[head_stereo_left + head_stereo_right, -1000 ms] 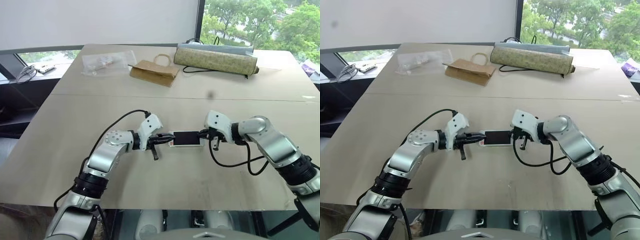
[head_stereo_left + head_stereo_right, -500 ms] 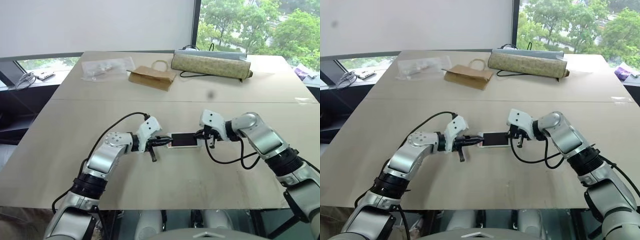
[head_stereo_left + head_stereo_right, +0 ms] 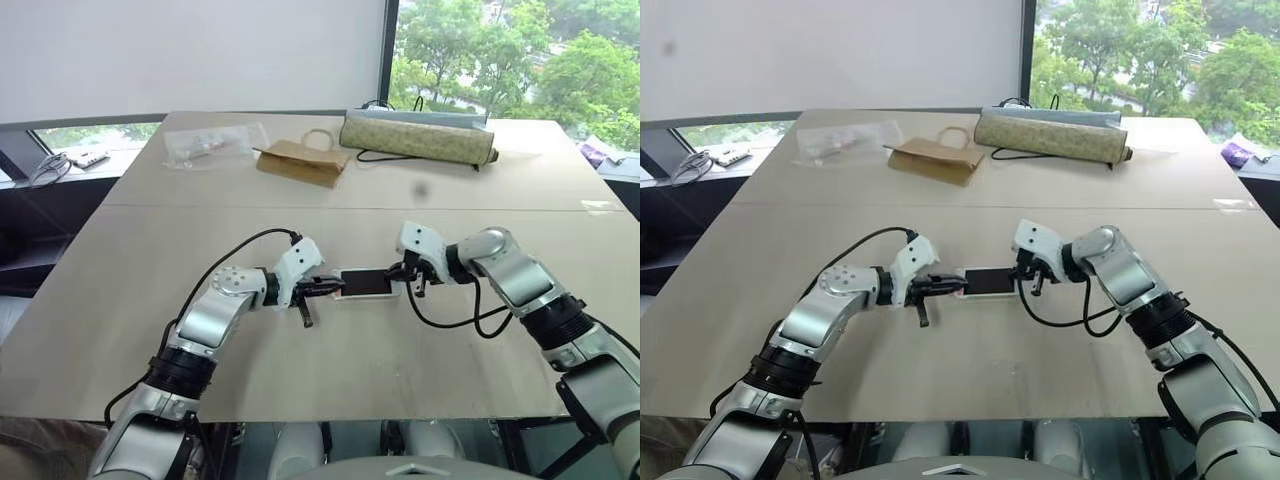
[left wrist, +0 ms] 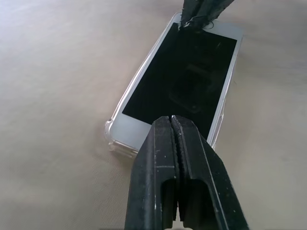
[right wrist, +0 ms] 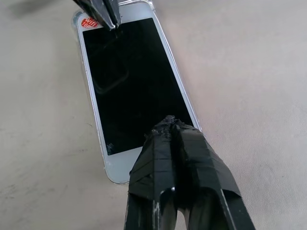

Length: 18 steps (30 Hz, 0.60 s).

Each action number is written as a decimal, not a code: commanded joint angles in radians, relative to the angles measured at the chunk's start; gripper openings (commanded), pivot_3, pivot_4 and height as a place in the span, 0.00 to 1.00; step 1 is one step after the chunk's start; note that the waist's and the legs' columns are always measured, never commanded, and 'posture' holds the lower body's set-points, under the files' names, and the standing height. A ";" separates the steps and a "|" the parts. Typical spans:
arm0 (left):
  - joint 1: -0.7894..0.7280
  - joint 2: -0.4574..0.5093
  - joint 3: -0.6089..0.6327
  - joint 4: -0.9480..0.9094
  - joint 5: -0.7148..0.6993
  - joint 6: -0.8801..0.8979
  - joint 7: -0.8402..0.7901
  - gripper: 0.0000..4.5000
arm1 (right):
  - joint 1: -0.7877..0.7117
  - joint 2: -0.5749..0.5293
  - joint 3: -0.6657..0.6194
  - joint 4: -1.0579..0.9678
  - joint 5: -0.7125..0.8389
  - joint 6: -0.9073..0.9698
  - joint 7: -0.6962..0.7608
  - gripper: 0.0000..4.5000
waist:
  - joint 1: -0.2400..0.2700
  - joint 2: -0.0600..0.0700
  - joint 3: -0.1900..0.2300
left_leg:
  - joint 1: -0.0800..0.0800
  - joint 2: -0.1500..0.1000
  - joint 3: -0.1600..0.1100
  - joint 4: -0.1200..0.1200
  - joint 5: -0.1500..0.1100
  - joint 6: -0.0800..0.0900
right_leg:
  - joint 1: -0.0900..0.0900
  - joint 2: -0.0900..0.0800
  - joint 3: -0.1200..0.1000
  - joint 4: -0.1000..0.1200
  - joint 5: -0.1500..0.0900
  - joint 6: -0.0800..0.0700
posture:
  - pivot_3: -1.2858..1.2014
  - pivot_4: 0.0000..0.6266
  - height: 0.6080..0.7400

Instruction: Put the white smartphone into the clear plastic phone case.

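A wide, pale beige tabletop fills the room's middle, a seam running across it, and at its far edge lie a crinkled clear plastic bag, a flat brown paper bag with a loop handle and a long patterned roll with a black cable trailing beside it. Behind it a white roller blind covers most of the window, while the uncovered pane to the right shows green trees in daylight. On the left a dark window sill carries a small coil of cable and a flat light-coloured item.
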<state>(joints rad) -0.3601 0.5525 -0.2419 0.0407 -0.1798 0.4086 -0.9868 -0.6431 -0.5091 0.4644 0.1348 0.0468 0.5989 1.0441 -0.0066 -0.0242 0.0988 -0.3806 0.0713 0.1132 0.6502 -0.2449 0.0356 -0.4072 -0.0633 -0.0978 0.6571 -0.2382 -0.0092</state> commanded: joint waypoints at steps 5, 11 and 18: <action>0.006 0.005 -0.012 -0.013 0.009 0.013 -0.006 0.01 | 0.094 0.012 0.054 0.113 -0.037 0.129 -0.019 0.00 | -0.001 0.001 0.000 | 0.001 0.000 0.000 -0.002 0.000 0.000 | 0.000 -0.008 -0.011 0.000 0.000 0.000 | 0.52 0.24 1.00; 0.008 0.000 -0.014 -0.019 0.009 0.022 -0.002 0.01 | 0.125 0.062 -0.173 -0.051 0.101 0.069 -0.068 0.00 | 0.000 0.007 0.010 | -0.003 0.000 -0.002 -0.003 0.000 -0.001 | -0.001 -0.010 -0.017 -0.005 0.000 0.000 | 0.52 0.24 1.00; 0.014 -0.004 -0.015 -0.021 0.004 0.026 -0.002 0.01 | 0.157 -0.023 -0.214 -0.232 0.144 0.165 -0.073 0.00 | 0.015 0.018 0.022 | -0.020 -0.001 -0.004 -0.005 0.002 0.003 | -0.011 -0.008 -0.023 -0.011 0.004 0.002 | 0.52 0.24 1.00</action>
<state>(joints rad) -0.3644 0.5434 -0.2359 -0.0120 -0.1968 0.4113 -0.9934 -0.4980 -0.5048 0.2559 -0.0683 0.1892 0.7362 0.9745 0.0086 -0.0064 0.1211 -0.4006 0.0708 0.1097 0.6442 -0.2431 0.0386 -0.4185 -0.0705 -0.1208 0.6446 -0.2345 -0.0070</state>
